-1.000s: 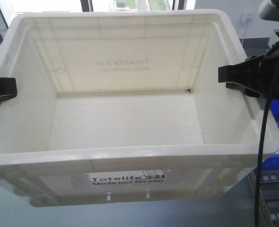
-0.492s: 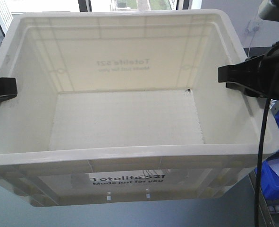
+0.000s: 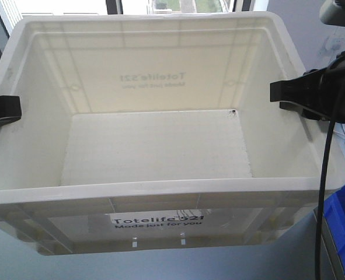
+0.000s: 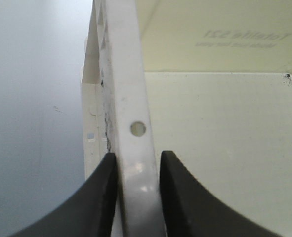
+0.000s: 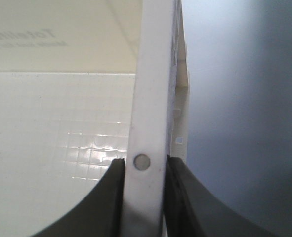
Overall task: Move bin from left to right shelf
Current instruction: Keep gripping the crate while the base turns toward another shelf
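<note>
The large white bin point(image 3: 154, 146) with black "Totelife 521" print on its front fills the front view, empty and held up off any surface. My left gripper point(image 3: 3, 111) is shut on the bin's left rim point(image 4: 128, 98), one black finger on each side of it. My right gripper point(image 3: 295, 93) is shut on the right rim point(image 5: 153, 98) in the same way. Both rims run straight between the jaws in the wrist views. The bin's textured floor point(image 4: 220, 148) shows inside.
A blue plastic bin point(image 3: 344, 233) sits low at the right edge. Windows point(image 3: 160, 6) lie beyond the bin's far wall. Grey floor shows beside the bin in both wrist views point(image 4: 32, 123). A black cable point(image 3: 324, 192) hangs off my right arm.
The bin stays fixed between both grippers while the background slides right: the blue bins at right have moved lower and farther out of view, and the window frames have shifted.
</note>
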`<state>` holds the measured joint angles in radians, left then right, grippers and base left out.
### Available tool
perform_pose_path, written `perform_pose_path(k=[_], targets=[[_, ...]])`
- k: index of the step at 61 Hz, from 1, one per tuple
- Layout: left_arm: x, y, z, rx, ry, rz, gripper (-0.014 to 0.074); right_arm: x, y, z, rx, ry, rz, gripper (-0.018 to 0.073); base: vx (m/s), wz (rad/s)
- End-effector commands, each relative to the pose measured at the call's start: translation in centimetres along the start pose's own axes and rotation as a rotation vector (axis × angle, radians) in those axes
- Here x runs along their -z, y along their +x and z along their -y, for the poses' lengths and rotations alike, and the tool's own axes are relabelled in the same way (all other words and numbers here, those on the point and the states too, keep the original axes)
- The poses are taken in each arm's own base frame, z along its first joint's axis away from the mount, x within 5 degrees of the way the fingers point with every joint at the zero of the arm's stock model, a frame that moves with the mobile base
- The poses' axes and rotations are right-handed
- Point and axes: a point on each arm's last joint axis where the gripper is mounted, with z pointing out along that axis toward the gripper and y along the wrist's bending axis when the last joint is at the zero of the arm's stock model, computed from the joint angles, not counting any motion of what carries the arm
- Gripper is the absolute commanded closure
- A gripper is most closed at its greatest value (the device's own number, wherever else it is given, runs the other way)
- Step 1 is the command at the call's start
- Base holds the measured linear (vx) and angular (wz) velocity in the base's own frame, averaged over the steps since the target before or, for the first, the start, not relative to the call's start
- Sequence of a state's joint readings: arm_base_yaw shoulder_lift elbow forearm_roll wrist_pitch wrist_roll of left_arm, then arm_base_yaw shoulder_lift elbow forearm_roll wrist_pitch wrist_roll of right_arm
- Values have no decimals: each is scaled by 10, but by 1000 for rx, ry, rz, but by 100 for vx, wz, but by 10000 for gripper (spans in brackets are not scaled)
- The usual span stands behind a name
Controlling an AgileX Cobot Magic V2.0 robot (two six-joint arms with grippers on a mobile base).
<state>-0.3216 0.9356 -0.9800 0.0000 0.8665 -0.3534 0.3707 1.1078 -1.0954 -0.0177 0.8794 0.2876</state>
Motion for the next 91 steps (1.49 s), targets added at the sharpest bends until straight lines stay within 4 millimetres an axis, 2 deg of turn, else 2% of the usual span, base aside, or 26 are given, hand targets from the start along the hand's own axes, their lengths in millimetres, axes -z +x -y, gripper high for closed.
perform_pose_path(k=[1,26,91], targets=[[16,-17,-1,-87,-24,167,492,22,-19,5,91,42,194,564,17,12],[16,-17,-1,-87,-24,167,492,22,-19,5,91,42,194,564,15,24],[16,-17,-1,-87,-24,167,492,22,-19,5,91,42,194,564,11,42]])
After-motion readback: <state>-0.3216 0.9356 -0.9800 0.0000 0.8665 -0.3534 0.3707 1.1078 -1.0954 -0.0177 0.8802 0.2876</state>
